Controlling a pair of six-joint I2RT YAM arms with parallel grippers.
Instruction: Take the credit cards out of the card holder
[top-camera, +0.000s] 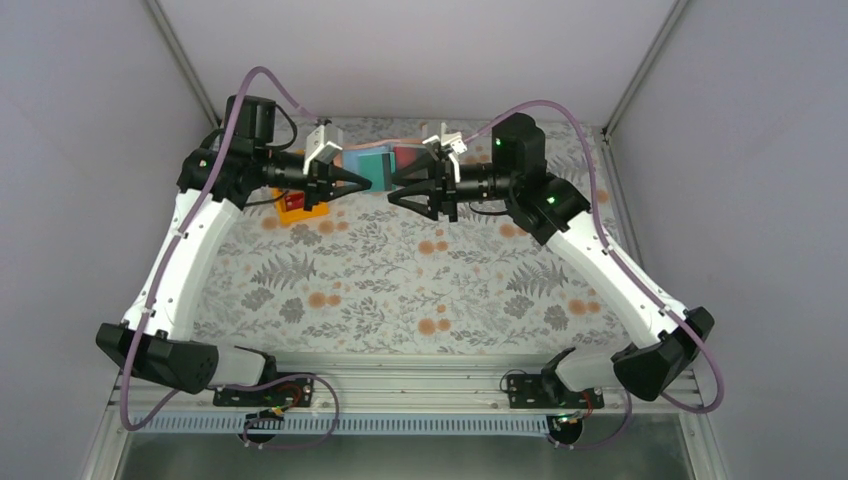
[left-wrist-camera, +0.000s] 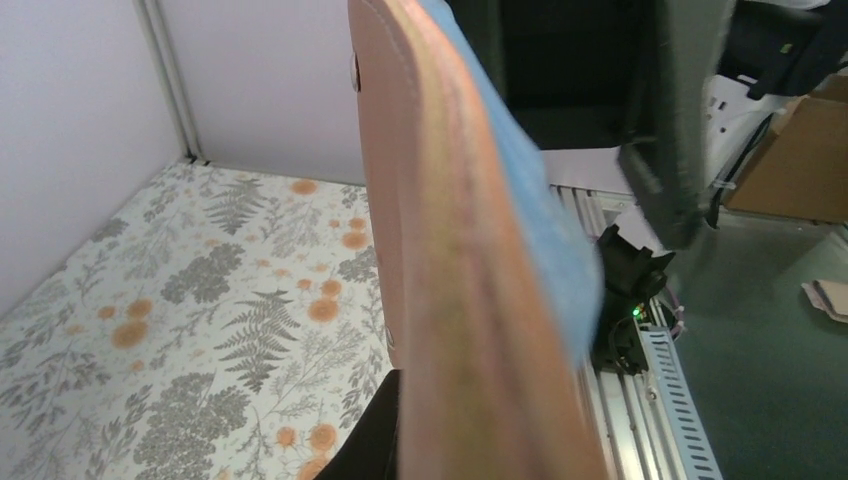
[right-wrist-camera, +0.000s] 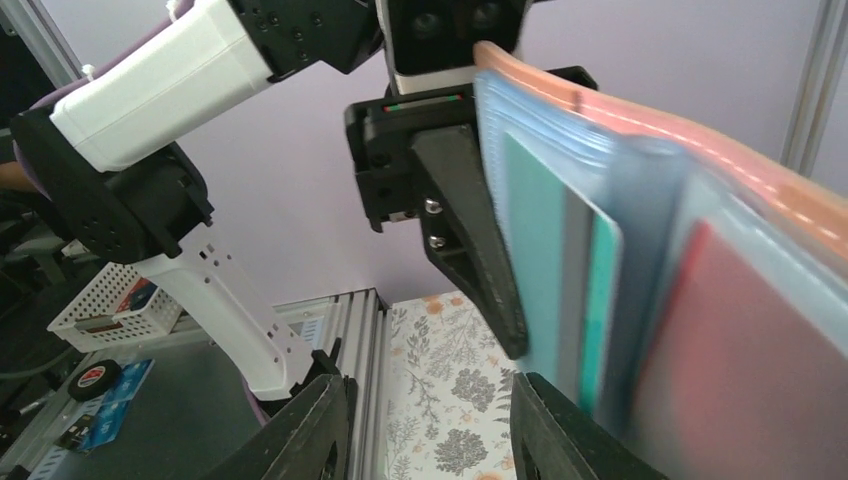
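Note:
The tan card holder hangs open in the air at the back of the table, its blue lining facing the arms. My left gripper is shut on its left half; in the left wrist view the tan cover fills the centre, with one black finger beside it. A teal-green card and a red card sit in its pockets, also in the right wrist view: teal, red. My right gripper is open and empty just beside the wallet; its fingers straddle nothing.
An orange plastic tray with something red in it lies on the floral cloth under the left wrist. Grey walls close in the back and sides. The metal rail runs along the near edge.

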